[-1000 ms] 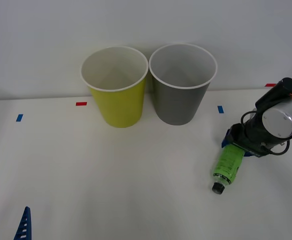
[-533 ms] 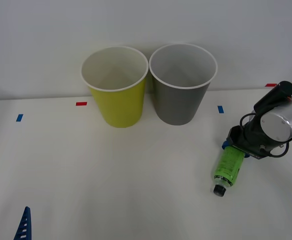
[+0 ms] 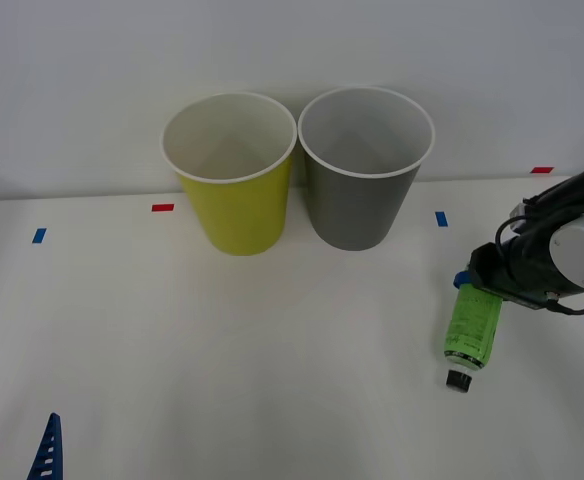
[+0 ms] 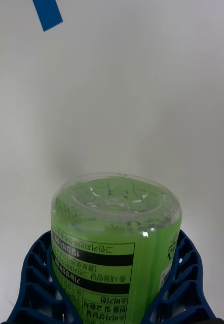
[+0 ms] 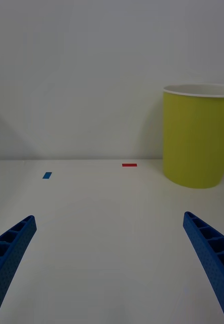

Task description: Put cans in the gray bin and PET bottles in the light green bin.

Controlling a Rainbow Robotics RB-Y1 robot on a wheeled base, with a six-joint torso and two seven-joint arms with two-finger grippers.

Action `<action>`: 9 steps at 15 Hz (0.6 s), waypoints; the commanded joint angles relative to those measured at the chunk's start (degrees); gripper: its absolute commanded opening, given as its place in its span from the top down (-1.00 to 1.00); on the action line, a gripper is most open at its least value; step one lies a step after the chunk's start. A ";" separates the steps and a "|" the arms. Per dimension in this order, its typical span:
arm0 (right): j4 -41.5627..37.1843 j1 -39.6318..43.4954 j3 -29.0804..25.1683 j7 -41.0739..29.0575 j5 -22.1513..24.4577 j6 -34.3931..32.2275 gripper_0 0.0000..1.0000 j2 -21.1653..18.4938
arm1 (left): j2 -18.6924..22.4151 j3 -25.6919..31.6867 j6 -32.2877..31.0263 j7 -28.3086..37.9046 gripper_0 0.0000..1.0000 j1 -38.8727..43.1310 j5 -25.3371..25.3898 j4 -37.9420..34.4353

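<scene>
Front view: right end effector (image 3: 469,287) is clamped on the PET bottle (image 3: 473,326), slim with a bright green label and black cap, above the tabletop (image 3: 272,350), right of the gray bin (image 3: 360,195). Left end effector (image 5: 112,263) is spread apart.

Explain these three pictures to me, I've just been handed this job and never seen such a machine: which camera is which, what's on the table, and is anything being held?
This is a two-armed robot at a white table. The wide picture looks down from above its arms. The two upright pictures come from cameras on the wrists.

At the back of the table stand two cups side by side: the light green bin and the gray bin.

The right gripper, at the table's right side, is shut on the bottle, a small green one with a black cap. Its wrist camera looks along the bottle's base, gripped between blue fingers.

The left gripper waits open at the near left, facing the back wall.
</scene>
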 commanded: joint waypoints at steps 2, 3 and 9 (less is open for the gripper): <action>-9.80 6.39 -9.86 10.98 6.44 4.87 1.00 5.44 | 0.00 0.00 0.00 0.00 -1.00 0.00 0.00 0.00; -11.21 7.36 -11.35 13.96 8.20 4.87 1.00 7.02 | 0.00 0.00 0.00 0.00 -1.00 0.00 0.00 0.00; -21.93 11.31 -17.85 28.91 14.88 4.96 1.00 15.11 | 0.00 0.00 0.00 0.00 -1.00 0.00 0.00 0.00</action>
